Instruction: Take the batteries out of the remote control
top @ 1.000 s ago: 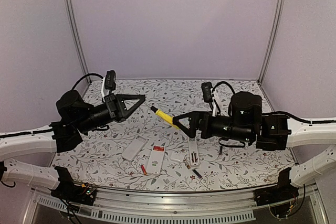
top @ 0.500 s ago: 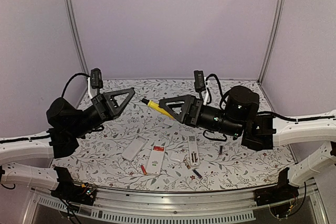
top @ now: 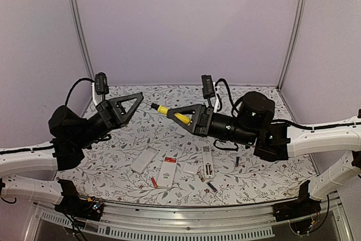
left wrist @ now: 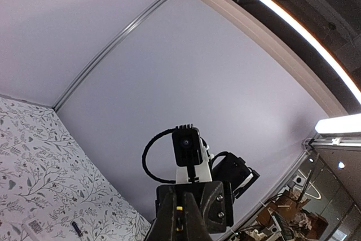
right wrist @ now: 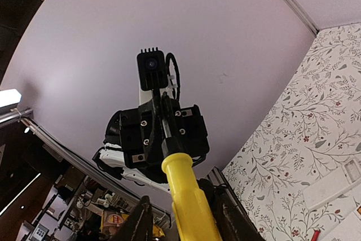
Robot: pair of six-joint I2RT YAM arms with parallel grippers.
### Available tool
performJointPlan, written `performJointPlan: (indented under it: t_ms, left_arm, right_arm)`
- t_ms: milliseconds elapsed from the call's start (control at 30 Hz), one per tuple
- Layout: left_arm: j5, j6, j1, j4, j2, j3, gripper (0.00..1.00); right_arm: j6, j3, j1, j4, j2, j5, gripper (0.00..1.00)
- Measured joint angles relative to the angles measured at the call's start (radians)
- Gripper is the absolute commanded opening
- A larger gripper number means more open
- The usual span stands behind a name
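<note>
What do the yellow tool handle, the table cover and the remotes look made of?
Yellow tool handle: looks like smooth, semi-gloss moulded plastic, going by its even colour and soft sheen.
Table cover: matte sheet printed with a floral pattern. Whether it is fabric or vinyl, I cannot tell.
Remotes: probably matte white plastic, since they look flat and uniform with no glare.

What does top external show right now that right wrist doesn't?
Only top external: the whole spread of white plastic remotes, the small dark cylindrical batteries loose beside them, and both arms. Right wrist catches just white slivers and a small red battery at its lower right edge.
Only right wrist: the left tool seen head-on with its camera above it, and lab clutter outside the enclosure.
Both: the yellow-handled pen-like driver, held off the table in the left tool, and the grey floral table cover.
</note>
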Motion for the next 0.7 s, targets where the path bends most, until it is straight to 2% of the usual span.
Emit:
performJointPlan:
  t_ms: [67, 200, 233, 267, 367, 400, 500, 633, 700]
  left_arm:
    - [0.0, -0.002, -0.002, 0.002, 0.0, 0.0, 0.0]
    - [-0.001, -0.009, -0.002, 0.002, -0.009, -0.009, 0.01]
    - [-0.001, -0.016, -0.002, -0.001, -0.011, -0.01, 0.07]
    - [-0.001, -0.021, -0.002, -0.009, -0.014, -0.011, 0.17]
    - [0.0, 0.008, -0.005, -0.077, -0.029, -0.01, 0.58]
    - [-0.008, 0.02, -0.006, -0.127, -0.036, -0.009, 0.61]
    - [-0.042, 0.055, -0.008, -0.28, -0.054, -0.005, 0.62]
    - [-0.113, 0.074, -0.015, -0.533, -0.047, -0.009, 0.6]
    - [-0.147, 0.061, -0.039, -0.603, -0.032, -0.032, 0.6]
  right_arm:
    - [-0.001, 0.0, -0.001, 0.003, 0.002, 0.0, 0.24]
    - [0.003, 0.0, -0.003, 0.012, 0.003, 0.0, 0.03]
    - [0.001, -0.001, -0.003, 0.021, 0.003, 0.002, 0.0]
    - [0.005, -0.004, -0.003, 0.03, 0.001, 0.002, 0.0]
    - [-0.005, -0.039, -0.002, 0.026, -0.019, 0.027, 0.0]
    - [-0.005, -0.052, -0.006, 0.017, -0.028, 0.042, 0.0]
    - [-0.006, -0.094, -0.015, -0.057, -0.069, 0.117, 0.0]
    - [-0.001, -0.131, -0.016, -0.232, -0.142, 0.236, 0.0]
    - [0.008, -0.148, -0.016, -0.324, -0.179, 0.288, 0.0]
